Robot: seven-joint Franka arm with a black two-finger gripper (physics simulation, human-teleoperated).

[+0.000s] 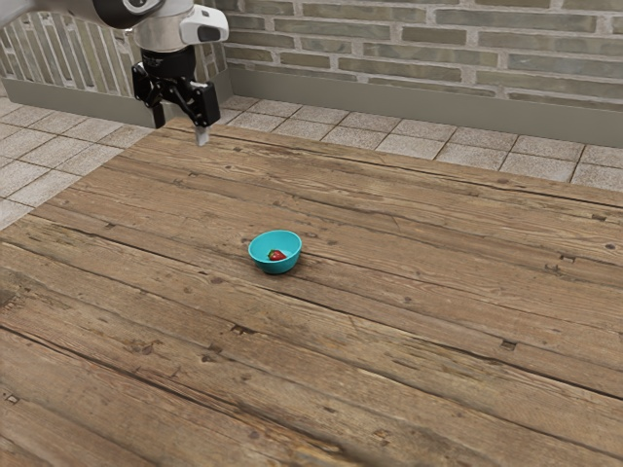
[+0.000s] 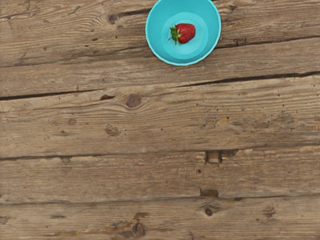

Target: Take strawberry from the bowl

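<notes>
High above the table's far edge, toward the exterior view's upper left, my black gripper (image 1: 181, 126) is open, its two fingers wide apart with nothing between them. A turquoise bowl (image 1: 275, 267) stands upright on the wooden table, well below the gripper and toward the exterior view's right from it. Inside lies a red strawberry (image 1: 277, 255). In the wrist view the strawberry (image 2: 186, 33) rests on its side on the floor of the bowl (image 2: 156, 46), its green leaves showing.
The wooden table (image 1: 389, 321) has dark gaps between its planks and a few small notches. Behind it are floor tiles (image 1: 370, 136) and a brick wall (image 1: 409, 49) with a grey base.
</notes>
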